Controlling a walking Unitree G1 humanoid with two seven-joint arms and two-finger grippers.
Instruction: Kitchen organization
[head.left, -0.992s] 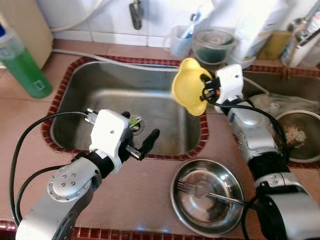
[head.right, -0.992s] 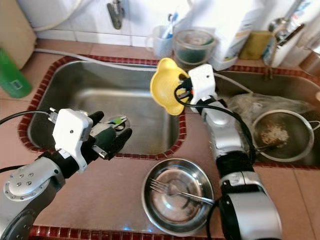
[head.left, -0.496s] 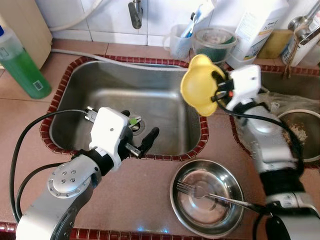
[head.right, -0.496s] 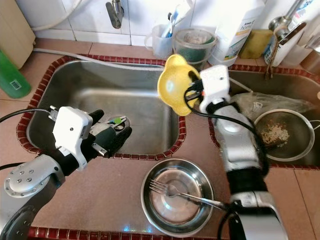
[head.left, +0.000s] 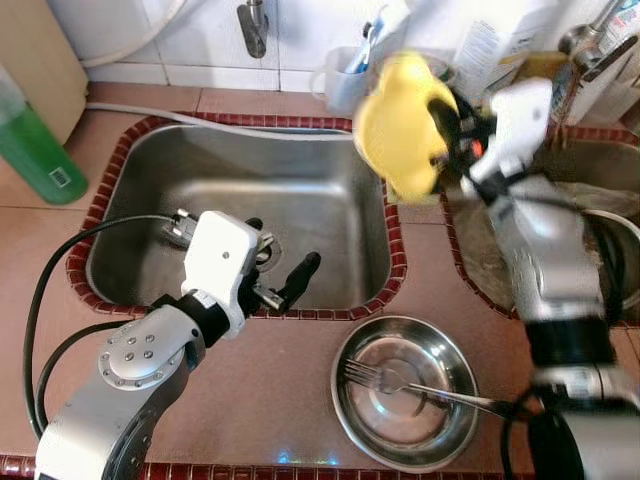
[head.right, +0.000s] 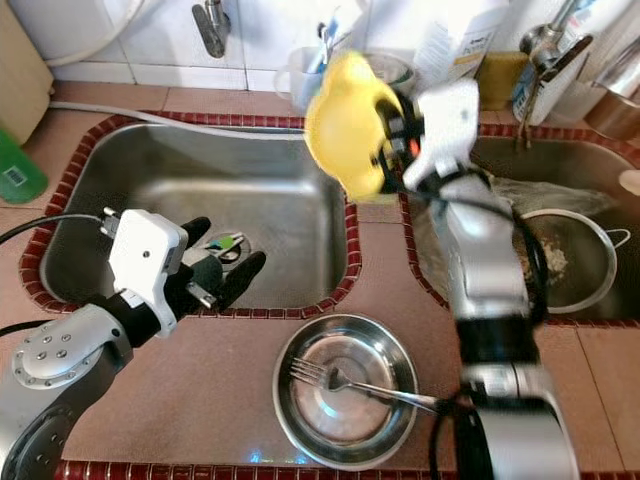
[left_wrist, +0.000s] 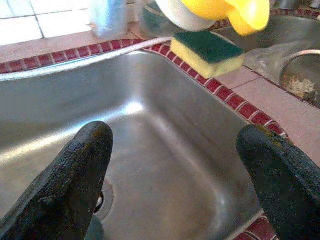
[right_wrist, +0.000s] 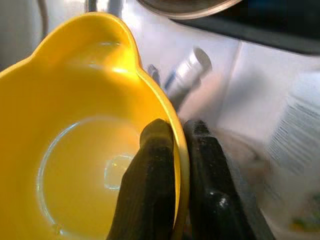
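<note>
Terracotta bench around the steel sink (head.left: 240, 200) is carrying clutter at the back wall. My right pincer (right_wrist: 172, 165) is gripping the yellow bowl (head.left: 400, 125) by its rim, one finger inside and one outside, and is lifting it higher and further back than a second ago, now over the sink's far corner near the cup (head.left: 345, 75) and bottles, so I am probably carrying it to a shelf or rack. My left pincer (left_wrist: 175, 165) is hovering open and empty over the sink. Sponge (left_wrist: 207, 52) is lying on the sink's edge; a metal bowl (head.left: 405, 400) with a fork (head.left: 420, 385) is sitting on the near bench.
</note>
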